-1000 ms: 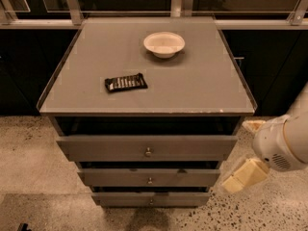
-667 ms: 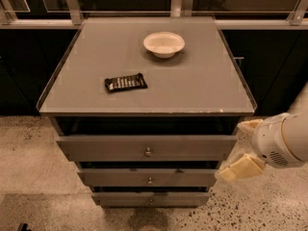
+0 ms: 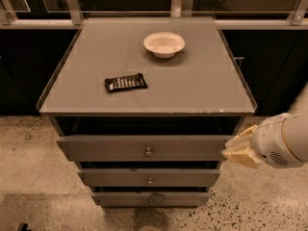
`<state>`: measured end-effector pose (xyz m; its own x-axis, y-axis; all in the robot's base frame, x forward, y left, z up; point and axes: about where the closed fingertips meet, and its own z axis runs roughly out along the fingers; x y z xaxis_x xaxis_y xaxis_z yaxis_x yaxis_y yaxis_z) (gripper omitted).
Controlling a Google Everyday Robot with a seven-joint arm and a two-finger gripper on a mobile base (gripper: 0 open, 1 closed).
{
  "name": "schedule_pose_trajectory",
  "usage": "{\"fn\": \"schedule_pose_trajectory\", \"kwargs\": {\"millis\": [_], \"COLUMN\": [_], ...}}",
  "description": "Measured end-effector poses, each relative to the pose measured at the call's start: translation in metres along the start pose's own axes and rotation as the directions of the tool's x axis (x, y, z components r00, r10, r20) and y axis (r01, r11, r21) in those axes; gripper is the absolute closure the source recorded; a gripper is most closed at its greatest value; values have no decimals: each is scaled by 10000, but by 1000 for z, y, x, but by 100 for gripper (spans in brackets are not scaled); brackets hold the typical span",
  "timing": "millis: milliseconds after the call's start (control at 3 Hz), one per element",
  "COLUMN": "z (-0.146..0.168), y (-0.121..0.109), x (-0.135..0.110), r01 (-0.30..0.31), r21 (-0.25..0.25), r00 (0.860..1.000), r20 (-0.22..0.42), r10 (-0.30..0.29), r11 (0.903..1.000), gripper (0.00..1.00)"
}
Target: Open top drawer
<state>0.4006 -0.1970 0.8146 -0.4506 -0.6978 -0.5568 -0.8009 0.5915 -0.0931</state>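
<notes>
The top drawer point(image 3: 110, 148) is the widest of three grey drawers under the table top, with a flat grey front and a small round metal knob point(image 3: 148, 151) at its centre. A dark gap shows between its front and the table top. My gripper point(image 3: 239, 151), cream-coloured on a white wrist, is at the right end of the top drawer's front, level with the knob and well to its right. It holds nothing that I can see.
Two narrower grey drawers point(image 3: 149, 178) sit below the top one. On the grey table top point(image 3: 192, 90) lie a white bowl point(image 3: 164, 43) at the back and a dark snack bar point(image 3: 126, 83) at the left front. Speckled floor surrounds the cabinet.
My gripper has partly closed, while staying in about the same place at the right end of the top drawer's front. The drawers have not moved.
</notes>
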Motion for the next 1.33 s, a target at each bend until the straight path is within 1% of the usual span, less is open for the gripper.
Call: {"fn": "schedule_pose_trajectory", "kwargs": {"millis": [333, 667, 1000, 1333], "z": [15, 50, 85, 113], "y": [0, 2, -10, -42], "x": [-2, 1, -9, -21], "r01": [-178, -972, -1614, -2217], "r21": [-155, -297, -8, 696], "r00": [9981, 9803, 9469, 9180], "r20": [595, 1698, 2817, 3514], "r10": [186, 1008, 1551, 1840], "r11": [9997, 9948, 9869, 9726], "gripper": [89, 100, 100, 100]}}
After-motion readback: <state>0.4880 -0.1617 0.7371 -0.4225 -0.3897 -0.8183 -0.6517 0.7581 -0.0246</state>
